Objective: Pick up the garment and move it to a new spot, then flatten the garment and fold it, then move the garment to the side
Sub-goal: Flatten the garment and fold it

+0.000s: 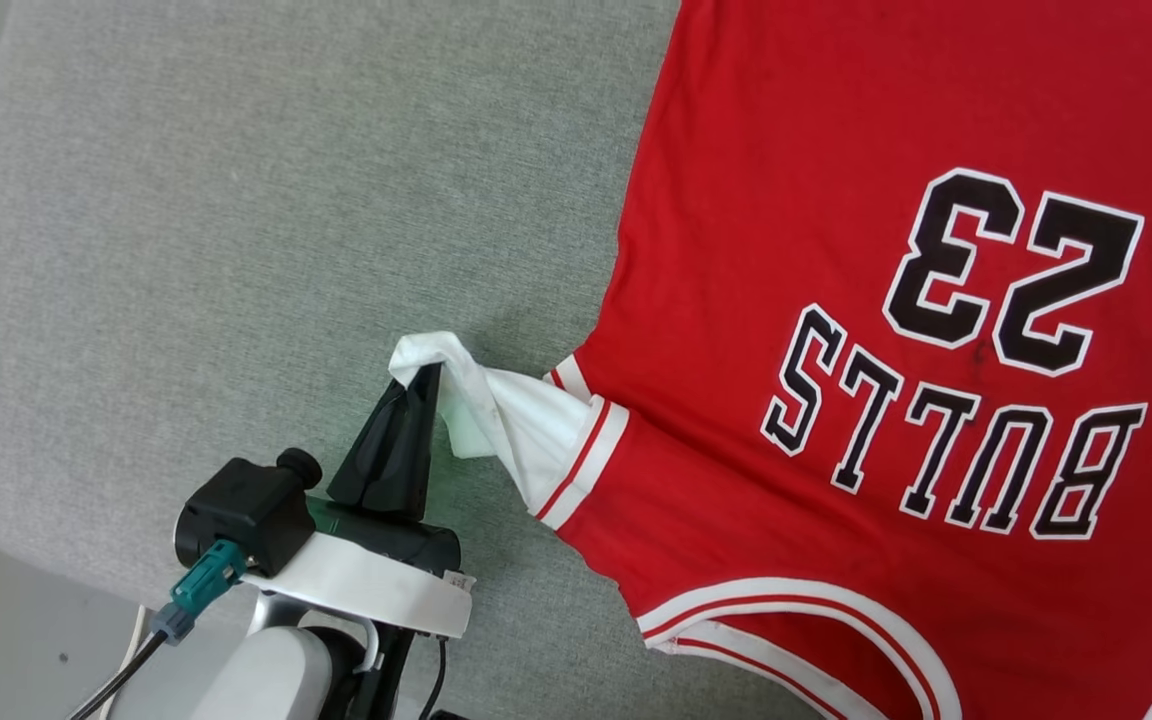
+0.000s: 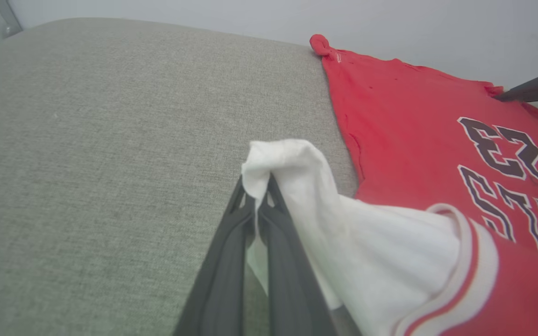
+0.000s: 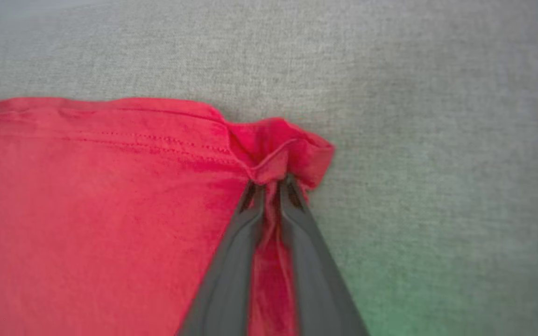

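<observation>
Garment [image 1: 786, 200] soft, red; left end effector [image 1: 428, 378] pinching bunched white sleeve.

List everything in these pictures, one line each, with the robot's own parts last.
jersey: one, red with a black, white-edged 23 and lettering, spread flat on the right of the pad in the head view.
sleeve: one, white with red-white striped trim, bunched and pulled out from the jersey's left edge.
pad: one, grey woven cloth, under the jersey.
wall: one, pale grey, behind the pad in the left wrist view.
left claw: one, dark, shut on the tip of the sleeve.
right claw: one, dark, closing on a bunched red corner of the jersey's hem.
left wrist: one, white and black with a teal plug, lower left of the head view.
</observation>
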Motion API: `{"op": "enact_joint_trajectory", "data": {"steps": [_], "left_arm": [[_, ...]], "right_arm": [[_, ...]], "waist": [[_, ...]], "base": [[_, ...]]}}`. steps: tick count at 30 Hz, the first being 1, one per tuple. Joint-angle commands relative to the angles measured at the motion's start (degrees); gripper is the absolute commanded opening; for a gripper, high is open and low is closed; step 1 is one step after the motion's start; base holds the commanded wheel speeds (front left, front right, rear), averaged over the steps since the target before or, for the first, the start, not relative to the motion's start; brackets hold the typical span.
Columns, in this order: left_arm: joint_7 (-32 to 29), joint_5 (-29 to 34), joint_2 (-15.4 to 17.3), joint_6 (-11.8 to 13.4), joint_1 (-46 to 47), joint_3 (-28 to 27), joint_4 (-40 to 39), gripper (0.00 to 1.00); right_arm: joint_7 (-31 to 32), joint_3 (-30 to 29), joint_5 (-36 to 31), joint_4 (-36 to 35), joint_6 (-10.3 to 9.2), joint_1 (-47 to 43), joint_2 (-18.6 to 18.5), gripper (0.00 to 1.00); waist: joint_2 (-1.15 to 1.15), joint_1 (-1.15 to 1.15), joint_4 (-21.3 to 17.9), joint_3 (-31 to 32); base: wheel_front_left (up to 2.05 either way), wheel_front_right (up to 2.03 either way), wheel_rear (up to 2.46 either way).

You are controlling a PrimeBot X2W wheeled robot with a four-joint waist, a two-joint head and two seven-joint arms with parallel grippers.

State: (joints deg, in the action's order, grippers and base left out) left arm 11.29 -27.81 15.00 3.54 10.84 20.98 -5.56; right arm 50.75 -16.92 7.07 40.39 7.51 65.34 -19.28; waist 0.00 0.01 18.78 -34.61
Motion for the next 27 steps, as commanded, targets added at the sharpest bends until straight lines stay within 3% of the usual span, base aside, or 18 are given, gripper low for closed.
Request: {"op": "enact_joint_trajectory", "data": {"steps": [1, 8, 14, 21, 27], "left_arm": [[0.42, -0.32, -0.28, -0.06, 0.42, -0.08, 0.62, 0.00], [0.22, -1.25, 0.25, 0.45, -1.51, -0.51, 2.44, 0.00], [-0.71, -2.21, 1.51, 1.66, -5.07, -1.58, 4.31, 0.00], [-2.34, -3.27, 3.37, 4.00, -10.46, -3.10, 5.14, 0.00], [-3.76, -4.13, 4.56, 5.66, -14.39, -4.04, 4.79, 0.00]], "right_arm": [[0.77, 0.38, -1.10, 2.44, -0.04, -5.17, 0.99, 0.00], [-1.17, 3.18, -0.98, -0.76, -0.05, -5.56, -2.21, 0.00], [-2.13, 10.98, 3.66, -6.54, -0.05, -12.13, -4.53, 0.00], [-0.57, 15.54, 11.79, -18.17, -0.04, -28.85, -8.13, 0.00], [2.56, 11.84, 15.33, -29.93, -0.04, -49.83, -8.03, 0.00]], "waist": [[0.00, -0.01, -0.10, 1.58], [0.00, -0.01, -1.85, 7.69], [0.00, -0.01, -5.98, 15.37], [0.00, -0.01, -11.83, 23.11], [0.00, -0.01, -15.83, 27.96]], "base": [[0.00, 0.00, 0.00], [0.00, 0.00, 0.00], [0.00, 0.00, 0.00], [0.00, 0.00, 0.00], [0.00, 0.00, 0.00]]}}
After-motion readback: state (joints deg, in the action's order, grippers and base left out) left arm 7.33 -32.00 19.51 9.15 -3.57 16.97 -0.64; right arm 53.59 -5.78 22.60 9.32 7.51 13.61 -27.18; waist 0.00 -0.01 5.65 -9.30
